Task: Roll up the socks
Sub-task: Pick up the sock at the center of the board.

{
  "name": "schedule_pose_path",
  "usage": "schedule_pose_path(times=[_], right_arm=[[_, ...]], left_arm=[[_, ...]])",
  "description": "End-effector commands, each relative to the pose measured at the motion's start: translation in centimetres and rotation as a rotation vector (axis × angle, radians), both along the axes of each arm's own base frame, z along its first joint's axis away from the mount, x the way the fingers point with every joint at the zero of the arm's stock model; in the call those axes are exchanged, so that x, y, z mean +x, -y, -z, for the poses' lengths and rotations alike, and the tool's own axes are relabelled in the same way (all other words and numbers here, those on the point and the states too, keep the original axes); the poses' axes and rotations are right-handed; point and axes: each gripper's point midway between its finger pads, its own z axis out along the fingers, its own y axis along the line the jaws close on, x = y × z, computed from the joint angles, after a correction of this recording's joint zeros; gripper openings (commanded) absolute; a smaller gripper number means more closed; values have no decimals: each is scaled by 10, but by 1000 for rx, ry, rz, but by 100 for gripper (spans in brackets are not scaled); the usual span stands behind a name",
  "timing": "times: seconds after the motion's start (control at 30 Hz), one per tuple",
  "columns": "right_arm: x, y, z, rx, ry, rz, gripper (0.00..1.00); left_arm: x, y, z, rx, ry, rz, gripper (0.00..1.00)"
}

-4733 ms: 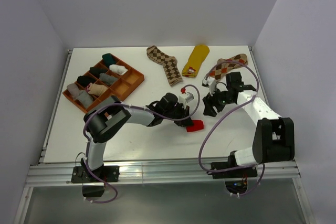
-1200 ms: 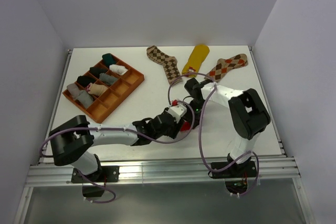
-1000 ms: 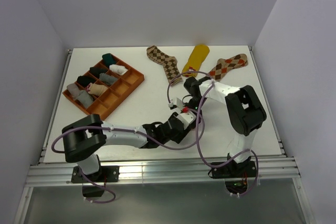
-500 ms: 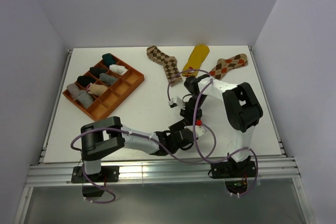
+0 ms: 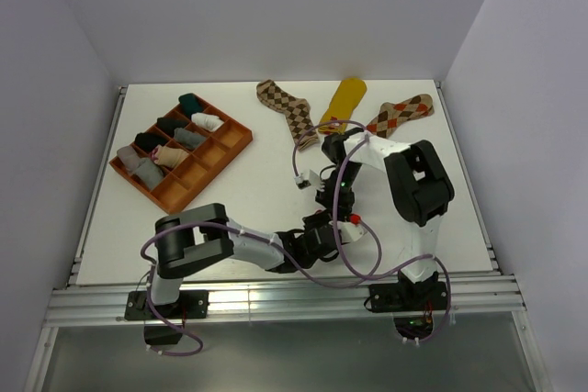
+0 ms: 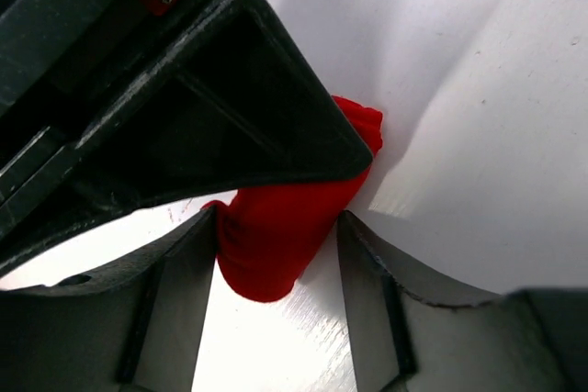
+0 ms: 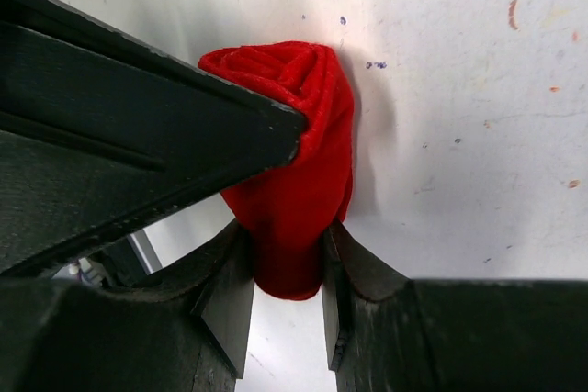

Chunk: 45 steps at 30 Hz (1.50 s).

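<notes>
A rolled red sock (image 7: 294, 181) lies on the white table near its front middle, a small red patch (image 5: 349, 219) in the top view. My right gripper (image 7: 287, 263) is shut on it, both pads pressed against the roll. My left gripper (image 6: 276, 245) straddles the same red sock (image 6: 276, 245) from the other side and stands open: one finger (image 6: 175, 300) touches the cloth, while a gap shows at the other finger (image 6: 367, 291). In the top view, the left gripper (image 5: 331, 227) and the right gripper (image 5: 344, 210) meet over the sock. Three flat socks lie at the back: brown argyle (image 5: 289, 112), mustard yellow (image 5: 343, 105) and orange-brown argyle (image 5: 398, 117).
An orange compartment tray (image 5: 237, 140) at the back left holds several rolled socks. Purple cables loop around both arms near the red sock. The table's front edge (image 5: 276, 282) runs just in front of the left arm.
The right gripper has shifted nearer to the table's front edge. The left gripper has stayed about where it was.
</notes>
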Motion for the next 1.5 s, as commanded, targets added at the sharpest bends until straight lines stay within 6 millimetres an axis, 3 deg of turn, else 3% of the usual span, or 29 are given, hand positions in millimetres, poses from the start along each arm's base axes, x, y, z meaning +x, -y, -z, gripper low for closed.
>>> schedule_pose_path(times=[0.0,0.27,0.47,0.57,0.87,1.2,1.47], right_arm=[[-6,6,13,-38,-44,-26,21],[-5,4,10,-33,-61,-26,21],[-5,0,7,-11,-81,-12,22],[-2,-3,2,11,-93,9,27],[12,-7,-35,133,-118,115,54],[34,23,-87,254,-34,296,60],[73,53,-127,287,152,602,60]], left_arm=[[-6,17,9,-21,-79,84,57],[-22,20,31,1,-362,185,38],[-36,14,46,23,-507,195,13],[-40,8,57,46,-557,183,0],[-45,0,68,40,-675,137,0],[-37,2,66,0,-721,101,0],[-19,6,31,-141,-748,98,0]])
